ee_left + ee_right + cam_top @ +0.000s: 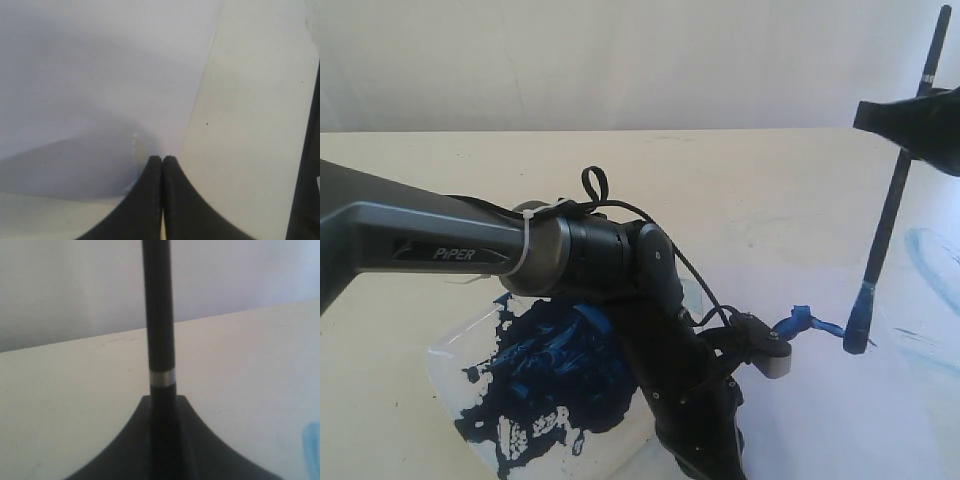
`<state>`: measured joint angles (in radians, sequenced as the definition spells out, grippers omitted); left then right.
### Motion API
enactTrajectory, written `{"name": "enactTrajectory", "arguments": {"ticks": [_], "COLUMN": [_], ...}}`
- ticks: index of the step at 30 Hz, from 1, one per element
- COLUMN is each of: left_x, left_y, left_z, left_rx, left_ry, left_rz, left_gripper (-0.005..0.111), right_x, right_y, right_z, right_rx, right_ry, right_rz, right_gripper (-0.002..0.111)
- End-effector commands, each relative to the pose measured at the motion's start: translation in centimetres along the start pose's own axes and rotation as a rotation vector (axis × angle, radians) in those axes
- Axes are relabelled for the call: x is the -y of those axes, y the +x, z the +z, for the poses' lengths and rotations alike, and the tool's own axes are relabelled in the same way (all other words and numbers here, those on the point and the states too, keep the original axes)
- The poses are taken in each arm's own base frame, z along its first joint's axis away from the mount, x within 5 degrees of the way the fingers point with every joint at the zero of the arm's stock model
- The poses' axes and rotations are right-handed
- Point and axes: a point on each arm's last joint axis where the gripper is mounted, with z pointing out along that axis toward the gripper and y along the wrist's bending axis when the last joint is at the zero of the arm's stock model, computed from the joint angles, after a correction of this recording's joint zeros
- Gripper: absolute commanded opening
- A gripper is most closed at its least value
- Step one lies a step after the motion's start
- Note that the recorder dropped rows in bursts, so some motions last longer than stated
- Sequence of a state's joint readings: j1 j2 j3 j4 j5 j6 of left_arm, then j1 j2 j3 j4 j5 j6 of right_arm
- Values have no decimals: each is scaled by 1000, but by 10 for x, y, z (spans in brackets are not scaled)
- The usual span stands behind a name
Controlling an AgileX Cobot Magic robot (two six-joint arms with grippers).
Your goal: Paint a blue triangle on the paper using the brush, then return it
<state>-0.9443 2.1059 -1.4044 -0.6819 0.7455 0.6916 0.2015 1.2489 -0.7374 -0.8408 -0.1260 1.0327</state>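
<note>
My right gripper (912,120) is shut on the black handle of the brush (892,215), which slants down across the white paper (840,410). The brush's blue-stained tip (857,335) sits at the sheet. From the tip a short dark-blue stroke (805,322) runs toward the left arm (660,300), which covers what lies beyond, so no whole blue triangle is in view. In the right wrist view the gripper (163,399) clamps the brush (159,315) just below its silver band (163,377). My left gripper (162,159) is shut and empty, tips down at the paper's (100,75) edge.
A clear dish (445,350) with a dark-blue paint puddle (555,375) lies at the front left, under the left arm. Faint light-blue smears (930,260) mark the tabletop to the right of the paper. Cream tabletop (250,125) borders the sheet.
</note>
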Motion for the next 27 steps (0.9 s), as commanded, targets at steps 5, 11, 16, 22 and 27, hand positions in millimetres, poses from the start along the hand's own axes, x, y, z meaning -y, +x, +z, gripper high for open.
{"name": "enactTrajectory", "arguments": {"ticks": [5,11,16,22,27], "left_x": [1,1,1,1,1], "left_y": [5,5,5,5,5], "left_z": [6,6,6,6,6], "left_rx": [-45,-43,-43,-43,-43], "left_ry": [25,23,23,23,23], "left_rz": [3,3,3,3,3], "left_gripper": [0,0,0,0,0], "right_x": [-2,4,4,8,11], "right_y": [-22,-10,-3,13,26], "right_z": [3,24,42,63,74], "right_rx": [144,116,151,124,80], "right_ry": [-15,2,-37,-46,-37], "right_rz": [33,63,73,81,78], "right_gripper": [0,0,0,0,0]}}
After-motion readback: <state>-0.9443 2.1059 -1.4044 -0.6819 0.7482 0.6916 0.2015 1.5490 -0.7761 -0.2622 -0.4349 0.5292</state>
